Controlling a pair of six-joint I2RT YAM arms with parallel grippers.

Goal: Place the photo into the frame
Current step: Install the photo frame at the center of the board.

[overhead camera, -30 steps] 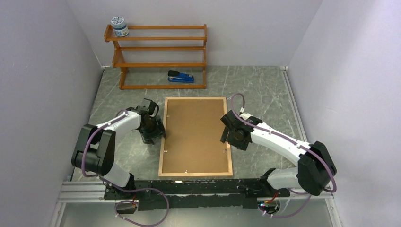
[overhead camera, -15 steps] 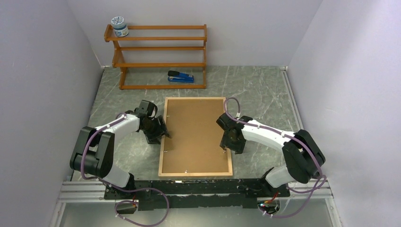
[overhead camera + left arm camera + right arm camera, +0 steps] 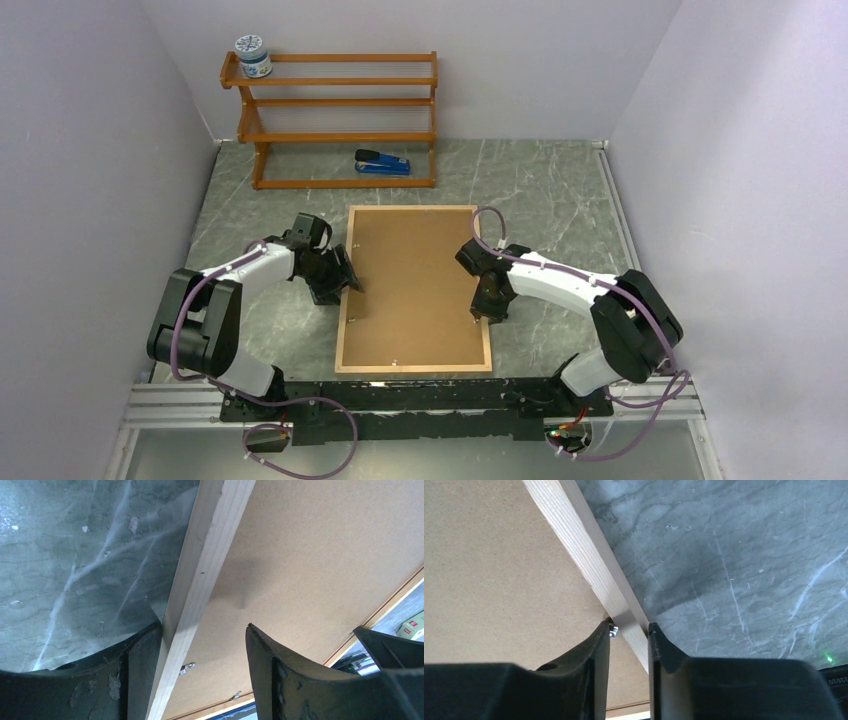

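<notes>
The frame (image 3: 342, 320) of light wood lies flat on the table, back side up, with the brown backing board (image 3: 415, 285) set in it. The photo is hidden. My left gripper (image 3: 345, 283) is open and straddles the frame's left rail (image 3: 205, 555): one finger is outside it and the other is over the backing board (image 3: 310, 555). My right gripper (image 3: 482, 312) is closed narrowly on the frame's right rail (image 3: 579, 550), one finger on each side. Its inner finger touches a small metal clip (image 3: 613, 630).
An orange-brown shelf rack (image 3: 335, 120) stands at the back with a white jar (image 3: 253, 56) on its top left. A blue stapler (image 3: 383, 162) lies in the bottom of the rack. Small metal clips (image 3: 186, 668) sit along the frame's inner edge. Walls close in on both sides.
My right gripper has moved down onto the frame's right rail. My left gripper has shifted slightly right over the left rail. The frame has not moved.
</notes>
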